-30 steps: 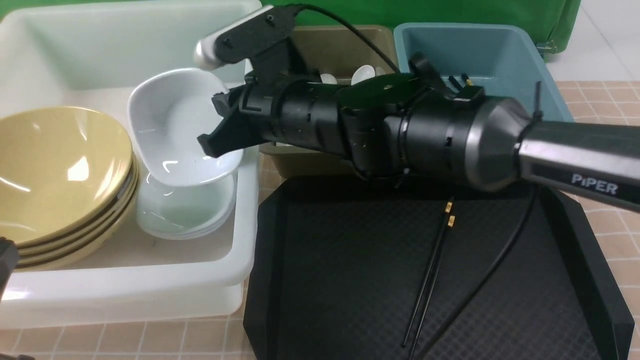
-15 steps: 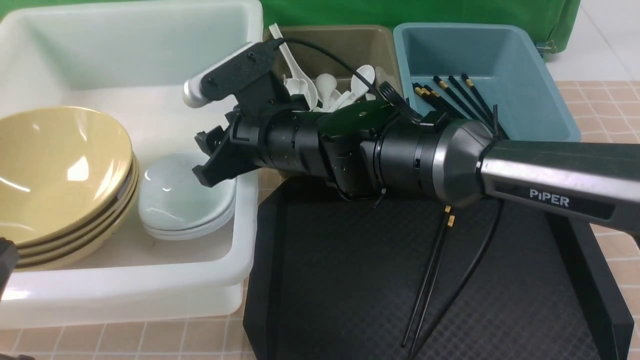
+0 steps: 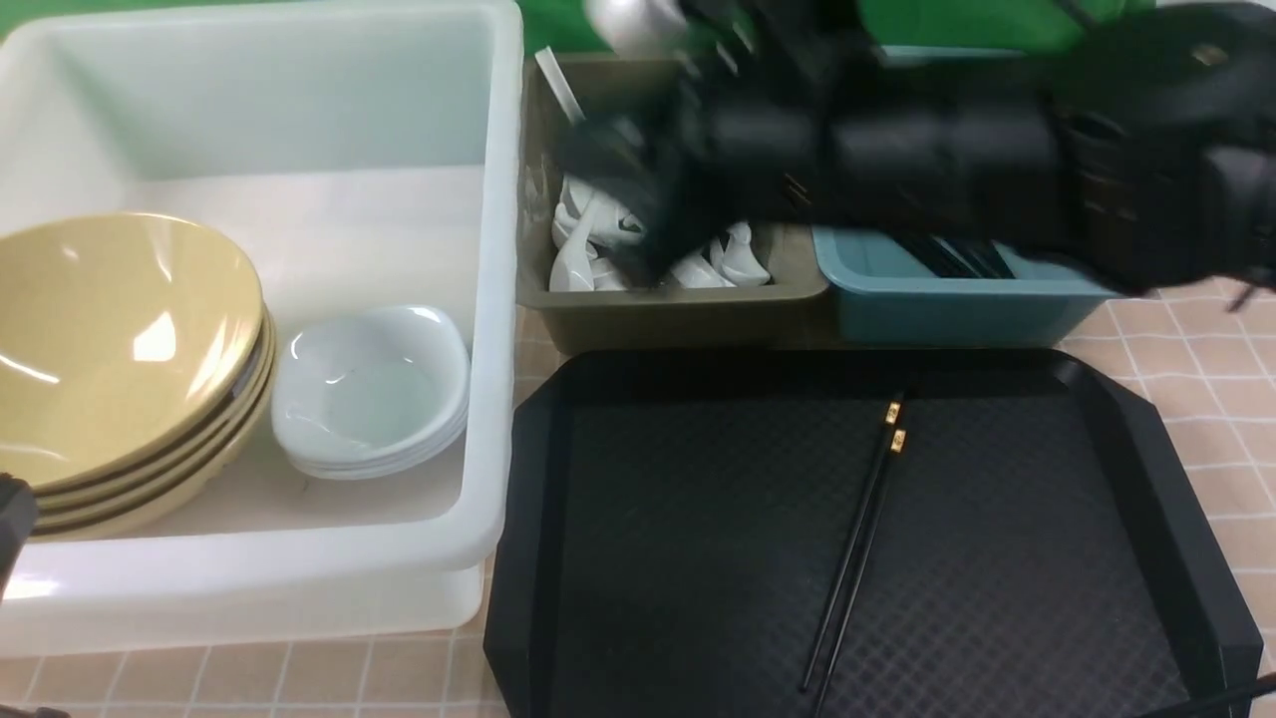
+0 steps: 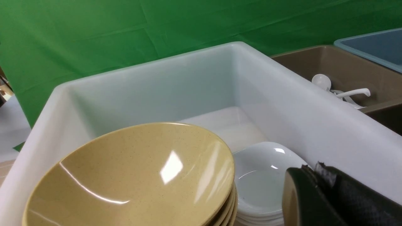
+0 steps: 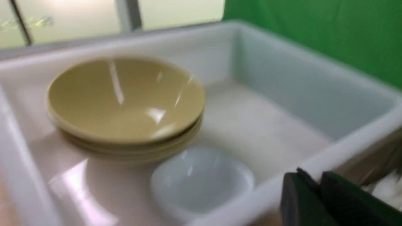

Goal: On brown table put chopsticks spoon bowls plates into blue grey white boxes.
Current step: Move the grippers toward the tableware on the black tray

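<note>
A stack of tan bowls (image 3: 110,339) and a stack of white plates (image 3: 369,384) sit in the white tub (image 3: 498,299). White spoons (image 3: 588,249) fill the olive-grey bin (image 3: 678,304). Black chopsticks (image 3: 947,257) lie in the teal-blue bin (image 3: 947,299). One pair of chopsticks (image 3: 862,538) lies on the black tray (image 3: 678,558). My right gripper (image 3: 638,229), blurred, hangs above the grey bin; in the right wrist view it (image 5: 317,182) is shut and empty. My left gripper (image 4: 314,168) is shut and empty by the tub's near wall, beside the tan bowls.
The tiled brown table (image 3: 1226,399) shows to the right of the tray and along the front edge. A green cloth (image 4: 94,31) hangs behind the bins. My right arm (image 3: 947,140) spans over the grey and blue bins.
The white plate my right gripper held over the tub now lies on the plate stack. The right arm has risen and swung right, out of the tub, to above the grey bin.
</note>
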`<action>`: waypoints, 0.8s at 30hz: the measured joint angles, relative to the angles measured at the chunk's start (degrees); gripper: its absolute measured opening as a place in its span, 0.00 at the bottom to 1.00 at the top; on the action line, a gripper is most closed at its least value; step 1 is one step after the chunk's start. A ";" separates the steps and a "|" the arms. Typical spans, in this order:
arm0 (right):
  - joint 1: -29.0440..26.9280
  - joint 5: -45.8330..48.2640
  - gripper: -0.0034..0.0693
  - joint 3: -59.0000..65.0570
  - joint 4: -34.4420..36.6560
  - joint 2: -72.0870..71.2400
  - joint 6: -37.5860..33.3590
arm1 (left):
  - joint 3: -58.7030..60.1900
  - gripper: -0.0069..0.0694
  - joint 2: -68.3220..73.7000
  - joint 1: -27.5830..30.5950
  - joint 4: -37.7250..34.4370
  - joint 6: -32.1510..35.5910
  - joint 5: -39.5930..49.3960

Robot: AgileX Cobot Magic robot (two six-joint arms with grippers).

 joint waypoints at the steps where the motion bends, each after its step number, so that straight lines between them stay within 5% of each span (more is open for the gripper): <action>1: -3.76 8.04 0.11 2.20 -10.53 -0.07 13.04 | 0.00 0.09 0.00 0.00 0.00 0.00 -0.06; 2: -4.79 10.17 0.11 2.59 -13.40 -0.01 14.61 | 0.00 0.09 0.00 0.00 0.00 0.00 -0.06; 3: -8.40 17.74 0.10 3.71 -24.48 0.30 27.80 | 0.00 0.09 0.00 0.00 0.00 0.00 -0.06; 8: -13.87 20.13 0.15 6.12 -45.47 0.49 49.71 | 0.00 0.09 0.00 0.00 0.00 0.00 -0.23; 11: -13.84 18.56 0.24 6.53 -47.97 1.09 53.44 | 0.06 0.09 0.00 0.00 0.00 0.00 -0.29; 19: -12.15 16.57 0.73 6.58 -50.42 10.15 60.33 | 0.54 0.09 0.00 0.00 0.43 0.00 -0.60; 24: -11.11 14.18 0.85 6.23 -51.30 15.96 66.64 | 0.54 0.09 0.00 0.00 0.46 -0.49 -0.62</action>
